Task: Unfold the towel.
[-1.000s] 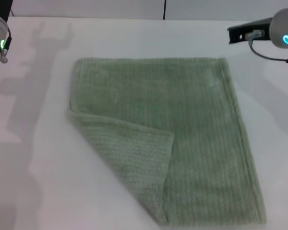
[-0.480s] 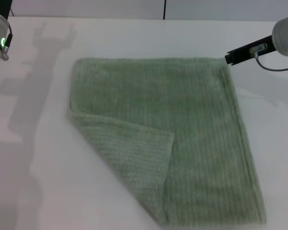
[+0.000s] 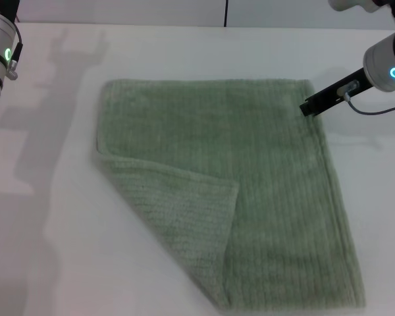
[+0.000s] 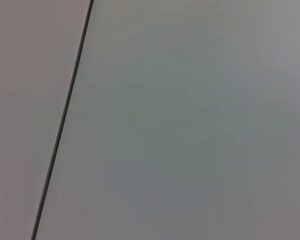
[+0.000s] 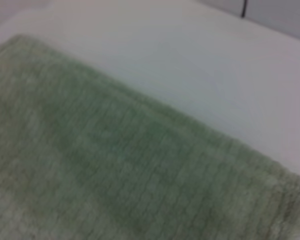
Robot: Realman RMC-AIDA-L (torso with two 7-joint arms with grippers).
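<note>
The sage-green towel point(image 3: 263, 164) lies flat on the white table point(image 3: 46, 250). Its near left corner point(image 3: 178, 210) is folded over onto the towel as a triangular flap. My right gripper point(image 3: 308, 105) is low at the towel's far right corner, just over its edge. The right wrist view shows the towel point(image 5: 105, 165) close up, with its hemmed edge against the table. My left arm point(image 3: 0, 52) is raised at the far left edge of the head view, away from the towel, and its gripper does not show.
The white table point(image 5: 190, 65) extends around the towel on all sides. A wall with a dark vertical seam point(image 3: 225, 12) stands behind the table. The left wrist view shows only a plain surface with a dark seam point(image 4: 65, 115).
My right gripper has come down and moved left, from above the table beyond the towel to the towel's far right corner. The towel and the left arm have stayed still.
</note>
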